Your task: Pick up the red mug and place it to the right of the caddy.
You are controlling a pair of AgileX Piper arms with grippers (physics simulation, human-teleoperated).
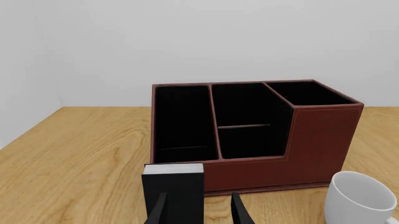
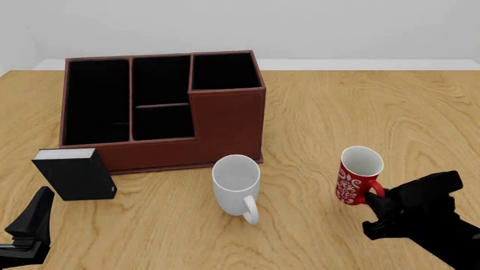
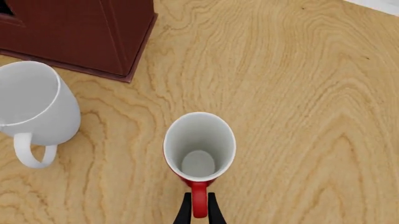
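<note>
The red mug [image 2: 357,178] with white swirls stands upright on the table, right of the white mug and in front of and right of the caddy [image 2: 225,124]. My right gripper [image 2: 377,203] is shut on its red loop handle. In the right wrist view the two fingers pinch the handle [image 3: 198,201] below the mug's white inside [image 3: 199,147]. I cannot tell if the mug is off the wood. The caddy also shows in the left wrist view [image 1: 318,140]. My left gripper [image 1: 198,213] is open and empty, low at the front left [image 2: 30,225].
A plain white mug [image 2: 236,183] stands in front of the caddy's taller section, handle toward me. A small black box with a white top [image 2: 75,173] stands before the caddy's left end, close ahead of the left gripper. Bare wood [image 2: 375,112] lies right of the caddy.
</note>
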